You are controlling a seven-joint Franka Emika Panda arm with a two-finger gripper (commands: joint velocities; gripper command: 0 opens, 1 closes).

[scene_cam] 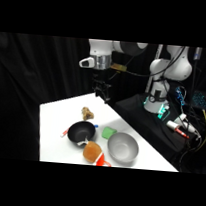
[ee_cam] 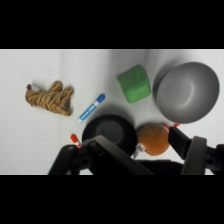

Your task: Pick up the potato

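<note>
From my seat, sweeping left to right across the counter (scene_cam: 53,137) in the side view: a knobbly tan toy (scene_cam: 87,113) toward the far edge, a black bowl (scene_cam: 81,132), the potato (scene_cam: 91,151) at the near edge just beside that bowl, a green block (scene_cam: 108,133), then a grey metal bowl (scene_cam: 122,146) by the right edge. A blue marker (ee_cam: 92,107) shows in the wrist view.

My claw (scene_cam: 102,92) hangs high over the far edge, well apart from the potato. It is wide open.

I judge this the approach. To do it well, I would bring the claw over the near edge, centre it on the potato, and line the grip so it slips between the two bowls without nudging either.

The potato is a smooth, rounded, orange-brown lump, smaller than both bowls; it may roll if clipped.
</note>
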